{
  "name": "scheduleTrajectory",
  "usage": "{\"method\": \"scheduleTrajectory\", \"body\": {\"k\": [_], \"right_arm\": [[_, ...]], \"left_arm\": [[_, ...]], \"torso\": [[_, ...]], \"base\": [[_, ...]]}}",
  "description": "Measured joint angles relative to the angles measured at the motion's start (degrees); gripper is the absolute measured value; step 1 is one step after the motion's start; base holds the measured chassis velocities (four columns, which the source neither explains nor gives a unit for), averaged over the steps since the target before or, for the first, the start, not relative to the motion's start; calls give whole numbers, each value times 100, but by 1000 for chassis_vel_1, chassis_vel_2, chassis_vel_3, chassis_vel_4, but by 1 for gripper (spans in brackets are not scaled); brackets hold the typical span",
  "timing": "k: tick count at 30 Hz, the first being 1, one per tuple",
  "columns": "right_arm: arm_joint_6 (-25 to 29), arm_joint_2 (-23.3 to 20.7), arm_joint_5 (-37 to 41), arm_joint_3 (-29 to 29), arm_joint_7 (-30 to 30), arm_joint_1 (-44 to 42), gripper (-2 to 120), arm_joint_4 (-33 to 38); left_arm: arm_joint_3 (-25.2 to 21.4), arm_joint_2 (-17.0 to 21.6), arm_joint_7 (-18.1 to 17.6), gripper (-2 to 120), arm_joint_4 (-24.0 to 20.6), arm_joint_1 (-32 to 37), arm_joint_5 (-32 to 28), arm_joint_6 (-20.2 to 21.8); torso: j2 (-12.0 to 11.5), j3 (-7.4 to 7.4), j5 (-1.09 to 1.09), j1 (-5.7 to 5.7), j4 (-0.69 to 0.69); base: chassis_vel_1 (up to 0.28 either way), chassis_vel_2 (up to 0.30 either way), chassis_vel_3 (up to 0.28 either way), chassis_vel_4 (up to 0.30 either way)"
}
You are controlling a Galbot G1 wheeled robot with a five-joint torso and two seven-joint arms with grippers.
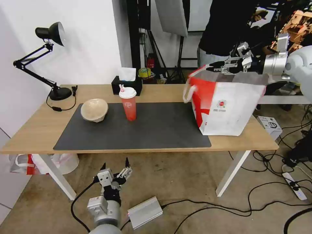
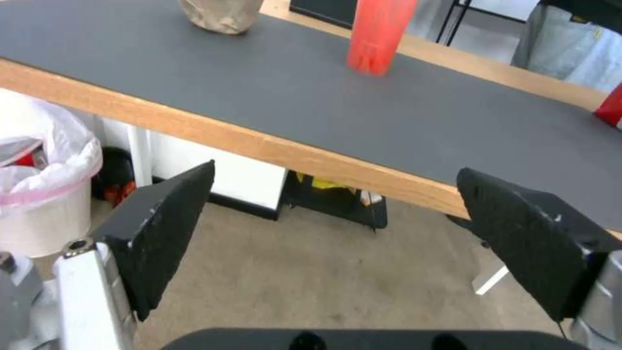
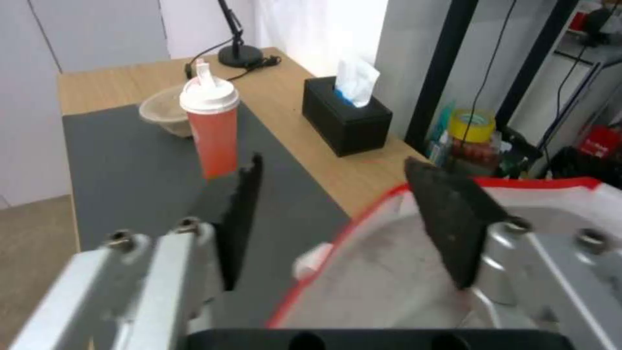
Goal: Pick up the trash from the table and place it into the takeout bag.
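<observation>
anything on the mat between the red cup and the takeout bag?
Nothing. In the head view the dark grey mat is bare between the red drink cup and the takeout bag.

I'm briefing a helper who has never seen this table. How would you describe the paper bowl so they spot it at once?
Start at the long wooden table and its dark grey mat. Near the mat's far left corner, towards the black desk lamp, sits the beige paper bowl. It is low, wide and matt, unlike the tall red cup with white lid and straw standing beside it.
</observation>
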Motion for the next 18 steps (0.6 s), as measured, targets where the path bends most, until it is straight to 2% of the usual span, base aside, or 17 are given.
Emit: {"method": "scheduleTrajectory", "body": {"k": [1,6,7,10,18], "right_arm": [[0,0,0,0,0,0,65,0],[0,-22,-2,0,-5,5,86,27],[0,-22,-2,0,-5,5,86,27],[3,-60,-2,1,2,-4,97,66],[61,-173,219,127,320,-24,100,340]], "left_arm": [[0,0,0,100,0,0,0,0],[11,2,1,100,-42,23,10,-2],[11,2,1,100,-42,23,10,-2],[9,0,1,100,-66,51,17,-3],[-40,-2,1,100,-141,105,21,-6]], "torso": [[0,0,0,0,0],[1,0,0,0,1],[1,0,0,0,1],[0,0,0,0,0],[0,0,0,0,0]], "base": [[0,0,0,0],[0,0,0,0],[0,0,0,0],[0,0,0,0],[0,0,0,0]]}}
